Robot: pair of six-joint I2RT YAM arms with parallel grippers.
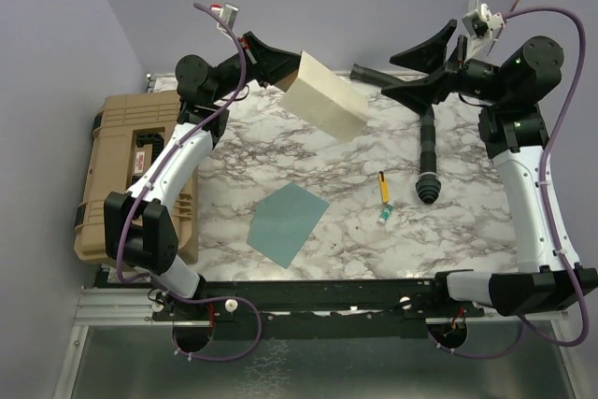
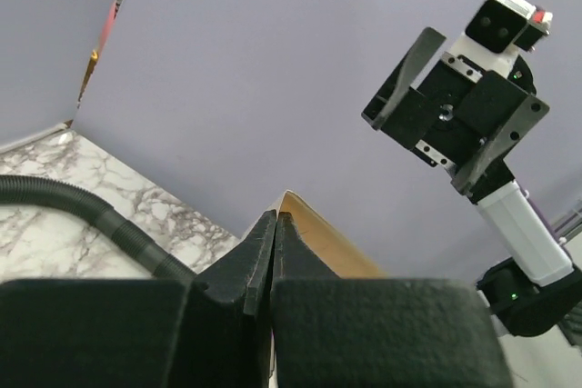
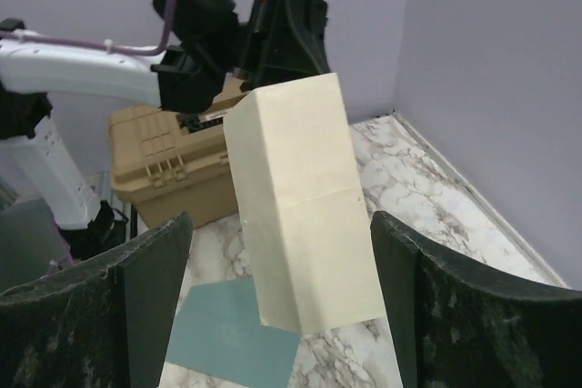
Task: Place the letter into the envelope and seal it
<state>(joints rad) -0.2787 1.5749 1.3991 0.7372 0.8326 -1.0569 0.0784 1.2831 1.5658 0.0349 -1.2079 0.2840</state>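
While the left gripper (image 2: 275,218) pinches one edge of the letter (image 1: 327,98) between pressed-together jaws, the tan sheet hangs tilted in the air beyond the far side of the envelope (image 1: 288,221), clear of it. The teal envelope lies flat on the marble table (image 1: 448,231). Beyond the envelope and to its right, the right gripper (image 1: 397,74) faces the sheet with jaws spread wide, touching nothing.

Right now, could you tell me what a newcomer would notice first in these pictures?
The tan letter, pinched in the shut left gripper, hangs in the air over the far side of the table. The right gripper faces it, jaws wide open. The teal envelope lies flat near the front edge.
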